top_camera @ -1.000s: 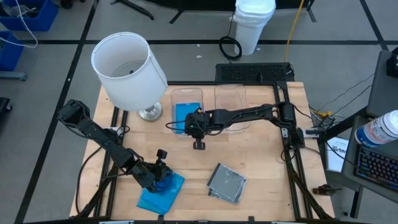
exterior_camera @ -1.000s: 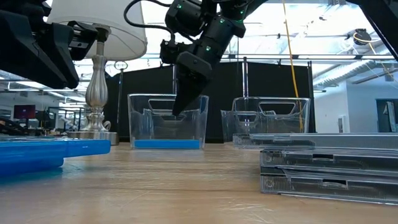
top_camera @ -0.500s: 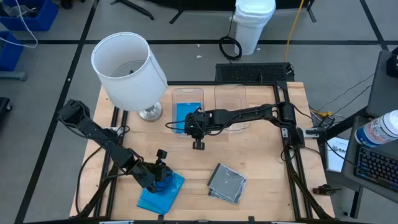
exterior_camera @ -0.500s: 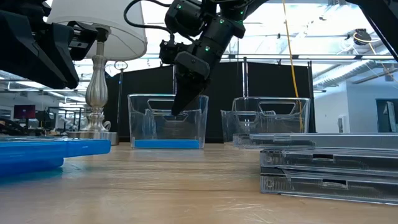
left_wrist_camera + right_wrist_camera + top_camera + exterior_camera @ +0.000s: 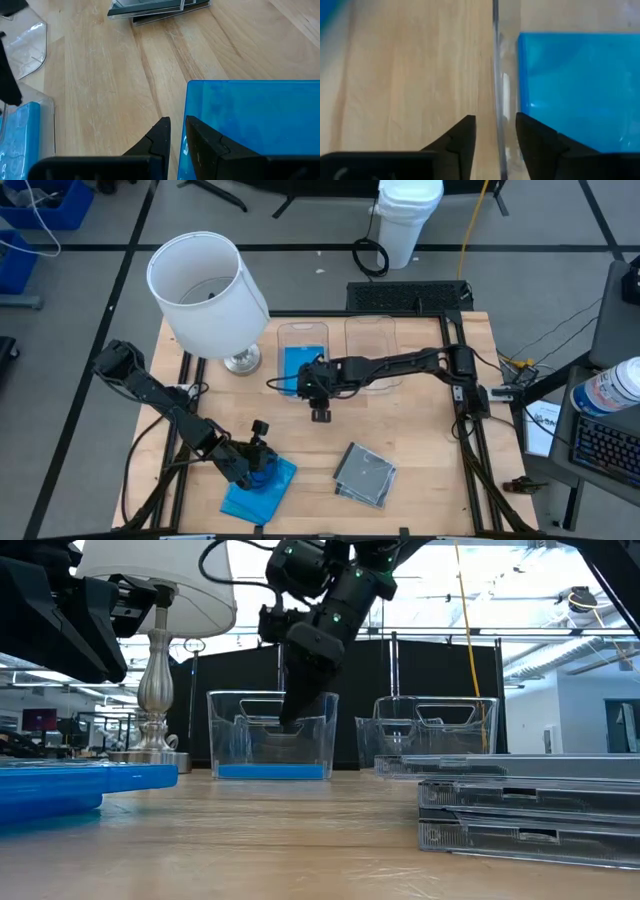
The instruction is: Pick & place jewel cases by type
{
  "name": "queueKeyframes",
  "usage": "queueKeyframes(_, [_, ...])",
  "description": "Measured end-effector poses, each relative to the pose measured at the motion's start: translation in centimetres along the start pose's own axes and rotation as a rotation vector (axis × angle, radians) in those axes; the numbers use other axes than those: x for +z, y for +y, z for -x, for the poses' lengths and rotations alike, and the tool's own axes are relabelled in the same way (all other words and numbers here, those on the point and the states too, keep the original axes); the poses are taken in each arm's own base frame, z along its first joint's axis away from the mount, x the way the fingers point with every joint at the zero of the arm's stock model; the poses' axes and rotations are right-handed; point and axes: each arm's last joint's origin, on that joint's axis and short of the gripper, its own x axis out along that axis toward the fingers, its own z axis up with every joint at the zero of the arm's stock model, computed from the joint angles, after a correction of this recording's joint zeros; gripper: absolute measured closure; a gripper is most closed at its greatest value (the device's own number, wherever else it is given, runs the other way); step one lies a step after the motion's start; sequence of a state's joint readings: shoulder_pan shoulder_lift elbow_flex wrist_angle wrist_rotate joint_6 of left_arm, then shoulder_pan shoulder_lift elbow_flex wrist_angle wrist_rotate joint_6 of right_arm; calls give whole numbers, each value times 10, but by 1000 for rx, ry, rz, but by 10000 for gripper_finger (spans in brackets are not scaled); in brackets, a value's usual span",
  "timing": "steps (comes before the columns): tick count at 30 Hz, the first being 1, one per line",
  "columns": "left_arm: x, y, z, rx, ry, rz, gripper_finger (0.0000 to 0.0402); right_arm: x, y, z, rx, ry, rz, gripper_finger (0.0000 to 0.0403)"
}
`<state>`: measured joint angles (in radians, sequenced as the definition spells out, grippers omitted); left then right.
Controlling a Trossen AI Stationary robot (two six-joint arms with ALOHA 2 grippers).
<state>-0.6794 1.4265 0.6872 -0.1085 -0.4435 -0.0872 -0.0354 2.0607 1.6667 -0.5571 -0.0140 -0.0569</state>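
Right gripper (image 5: 495,132) hung at the near wall of the left bin (image 5: 301,332), fingers parted and empty — blue case (image 5: 580,85) lay flat inside, evidently dropped there by colour. Left gripper (image 5: 177,137) hovered over the edge of the blue stack (image 5: 258,488) at the table's front — clear cases (image 5: 364,474) sat nearby, unsorted.

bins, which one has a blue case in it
The bin nearer the lamp: a blue case lies flat on its floor. The other bin beside it shows no blue.

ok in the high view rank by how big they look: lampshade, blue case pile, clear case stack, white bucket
1. lampshade, though it stands nearer the camera
2. white bucket
3. blue case pile and clear case stack: too close to rank; the left hand covers part of the blue.
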Motion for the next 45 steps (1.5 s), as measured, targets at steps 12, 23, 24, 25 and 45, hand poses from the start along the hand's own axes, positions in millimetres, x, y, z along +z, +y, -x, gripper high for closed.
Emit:
queueKeyframes(12, [0, 0, 0, -2, 4, 9, 334, 3, 5, 95, -9, -53, -44, 256])
queueKeyframes(23, [-1, -1, 0, -8, 5, 51, 334, -49, 41, 200, -92, -189, -59, 385])
queueKeyframes(24, [-1, -1, 0, -8, 4, 51, 334, -58, 44, 203, -101, -213, -70, 393])
queueKeyframes(25, [-1, -2, 1, -10, 4, 50, 334, -68, 47, 204, -109, -251, -79, 397])
queueKeyframes(45, [4, 2, -1, 19, -40, -22, 334, -201, 72, 104, -77, -774, -38, 399])
